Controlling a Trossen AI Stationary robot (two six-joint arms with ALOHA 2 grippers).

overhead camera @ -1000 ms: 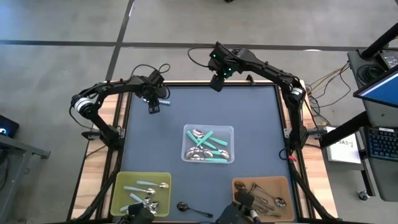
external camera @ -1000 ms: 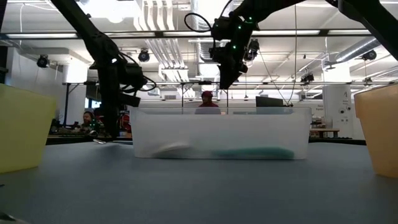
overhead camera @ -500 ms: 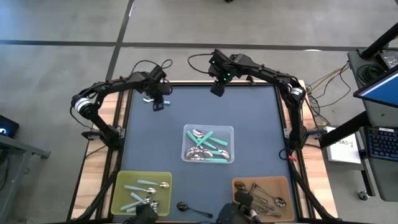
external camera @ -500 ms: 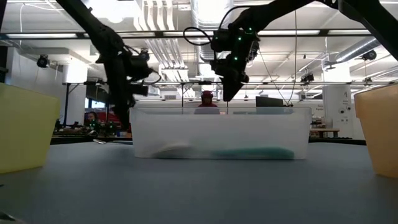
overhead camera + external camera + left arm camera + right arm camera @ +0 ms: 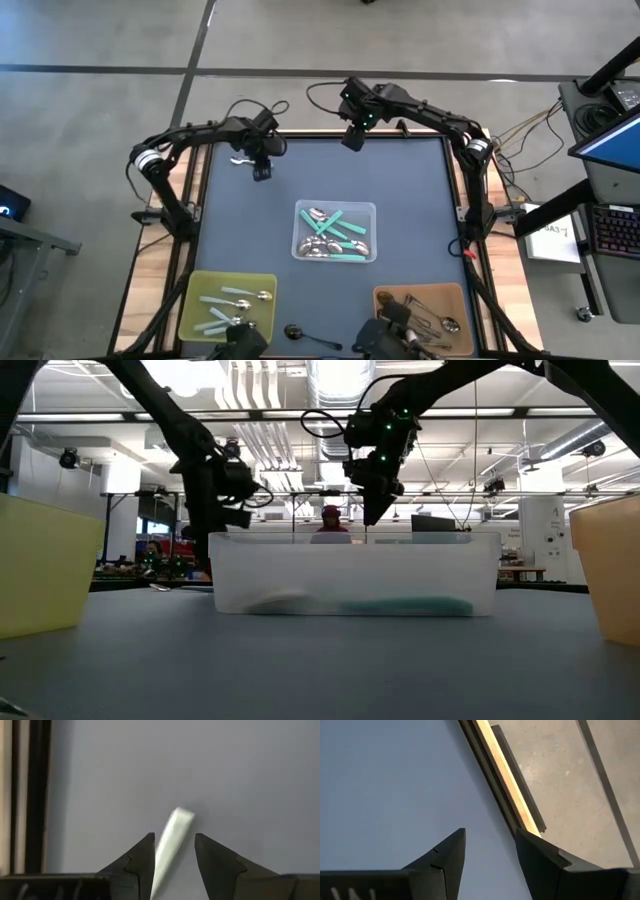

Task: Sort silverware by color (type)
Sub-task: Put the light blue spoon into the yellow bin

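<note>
I have the left gripper (image 5: 262, 172) over the far-left part of the dark blue-grey table mat (image 5: 400, 180), jaws open over the pale blue-white flat handle of a small spoon (image 5: 170, 840); the left wrist view shows that best, the handle running up between the two dark fingers (image 5: 137, 865) with its squared tip past them. My read: thin, stiff, very light, smooth handle, so it can pivot or slip in a pinch; I'd hold mid-handle, flat faces against the pads, never the polished bowl. Rest of the silverware: pale-handled spoons in the yellow rectangular bin (image 5: 192, 300) near left, a loose dark all-metal spoon (image 5: 300, 333) on the mat at the near edge, teal-handled spoons (image 5: 335, 238) piled with shiny bowls in the clear plastic bin (image 5: 372, 210) at centre, dark metal ones in the brown rectangular bin (image 5: 462, 295) near right. Right gripper (image 5: 352, 138) hangs over the far edge, centre, jaws apart and empty; its wrist view shows just bare mat and the wooden table edge (image 5: 502, 765). High view gives bin contents and part of the spoon by the left jaws; low view shows only teal and silver blurs through the clear wall, with both grippers above the rim.
</note>
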